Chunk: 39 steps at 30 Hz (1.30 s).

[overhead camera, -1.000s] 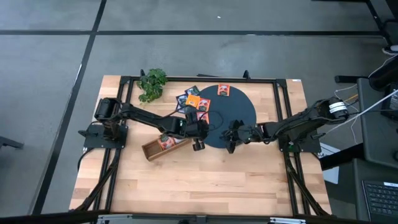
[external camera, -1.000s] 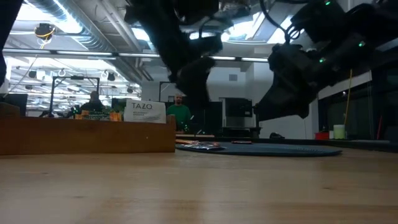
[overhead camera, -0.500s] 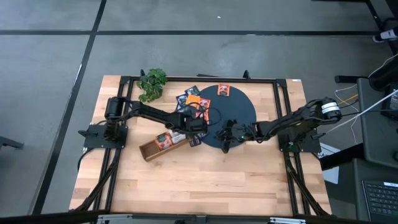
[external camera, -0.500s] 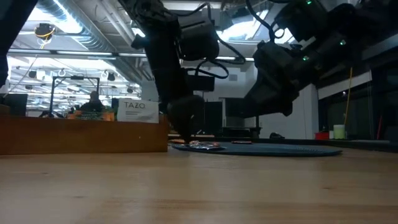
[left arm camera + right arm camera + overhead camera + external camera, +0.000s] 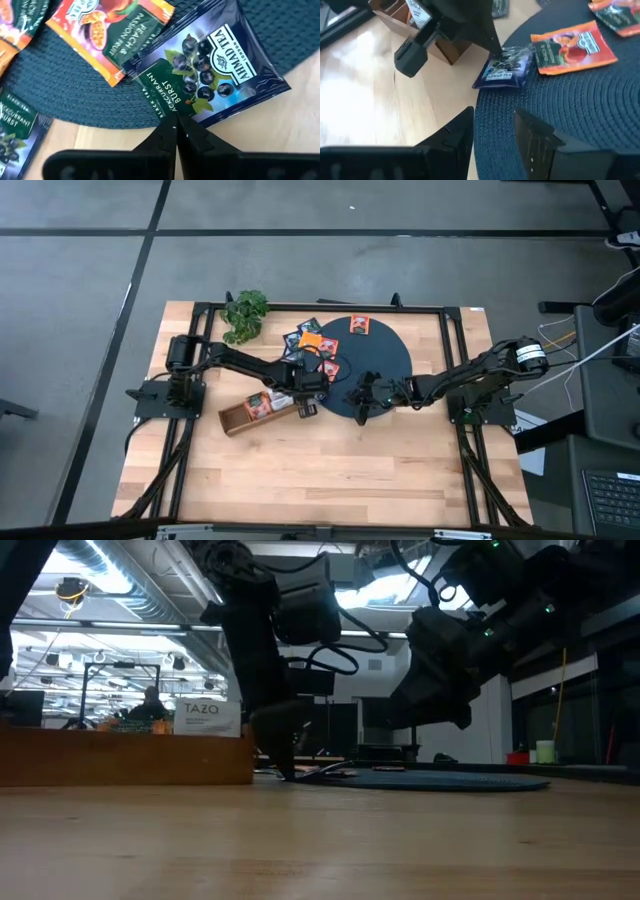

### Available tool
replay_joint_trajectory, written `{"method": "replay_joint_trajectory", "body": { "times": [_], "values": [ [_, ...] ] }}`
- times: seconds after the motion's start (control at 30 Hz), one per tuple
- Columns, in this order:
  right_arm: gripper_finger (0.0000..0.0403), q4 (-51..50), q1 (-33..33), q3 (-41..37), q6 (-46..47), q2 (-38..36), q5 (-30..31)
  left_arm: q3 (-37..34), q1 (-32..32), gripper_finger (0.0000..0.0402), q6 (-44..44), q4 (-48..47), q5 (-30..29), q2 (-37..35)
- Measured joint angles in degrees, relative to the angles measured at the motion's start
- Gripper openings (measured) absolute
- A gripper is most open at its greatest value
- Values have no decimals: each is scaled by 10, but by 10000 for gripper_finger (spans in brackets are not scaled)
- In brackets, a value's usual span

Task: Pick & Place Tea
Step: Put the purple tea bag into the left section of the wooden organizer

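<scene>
At the dark disc's (image 5: 368, 365) left edge, a dark blue tea sachet (image 5: 205, 75) is pinched at its edge by the clenched left gripper (image 5: 175, 131): the pick is judged made. Next, a lift toward the wooden tray (image 5: 240, 418) is called for. Over the disc's near edge, the right gripper (image 5: 492, 125) is held released.
</scene>
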Motion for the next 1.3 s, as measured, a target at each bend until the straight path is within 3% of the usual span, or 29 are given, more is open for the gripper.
{"method": "replay_joint_trajectory", "body": {
  "times": [0.13,0.27,0.7,0.87,1.13,1.3],
  "values": [
    [140,-21,0,0,30,0,-9,0,0,5,21,1,15,1],
    [140,-32,0,0,-24,1,-9,-1,0,2,36,2,18,1],
    [140,-16,65,0,-455,6,-8,-2,-1,2,23,14,42,2],
    [140,15,95,9,-557,54,45,-2,-1,5,36,32,69,2],
    [140,-21,118,100,-629,170,177,-2,-14,5,81,39,130,2],
    [140,-44,118,141,-628,206,184,-2,-31,2,117,35,128,2]
  ]
}}
